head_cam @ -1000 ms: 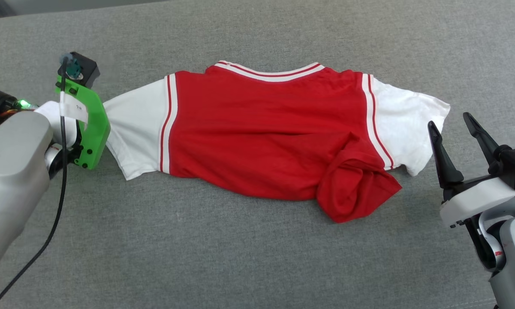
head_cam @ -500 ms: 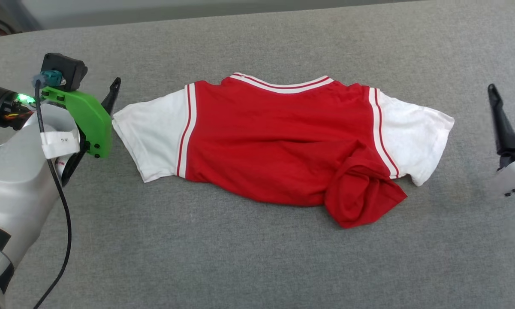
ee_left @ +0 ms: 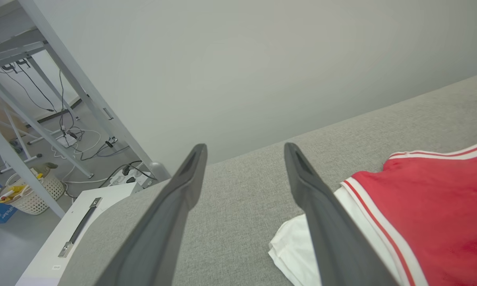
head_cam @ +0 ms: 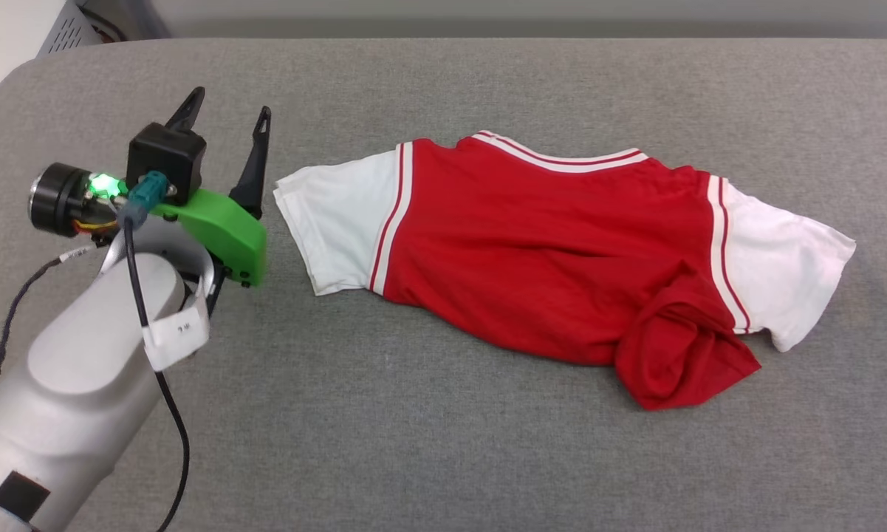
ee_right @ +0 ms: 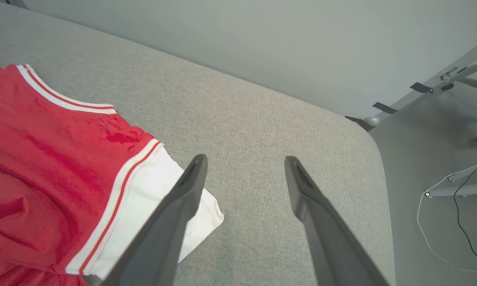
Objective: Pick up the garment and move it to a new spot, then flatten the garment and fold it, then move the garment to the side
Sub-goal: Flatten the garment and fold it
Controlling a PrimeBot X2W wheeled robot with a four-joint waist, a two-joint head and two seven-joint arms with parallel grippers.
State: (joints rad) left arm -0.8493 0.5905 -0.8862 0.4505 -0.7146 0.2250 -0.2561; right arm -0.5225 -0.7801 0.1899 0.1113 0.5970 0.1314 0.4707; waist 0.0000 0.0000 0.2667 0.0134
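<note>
Watching from beside the grey tabletop [head_cam: 443,458], I see the garment [head_cam: 546,251] lying spread across its middle, a little towards the robot's right. The collar [head_cam: 561,157] points away from the robot and each white sleeve reaches out sideways. It is not flat yet: the near right corner of the hem is rolled into a lump [head_cam: 679,355], and the red body creases towards it. The left claw [head_cam: 229,103] hangs just beside the left sleeve [head_cam: 332,222], spread wide and holding nothing. The right claw [ee_right: 245,158] is just as wide and empty, off the far edge of the right sleeve [ee_right: 198,216]. To my eye the flattening is the job now. I would send the right claw low onto that lump, pinching only the outer layer, then draw it towards the robot and outwards. The left claw should take the near left hem, so the cloth is tensioned rather than dragged. Slow, even pulls matter, since soft fabric will slide and re-bunch.
</note>
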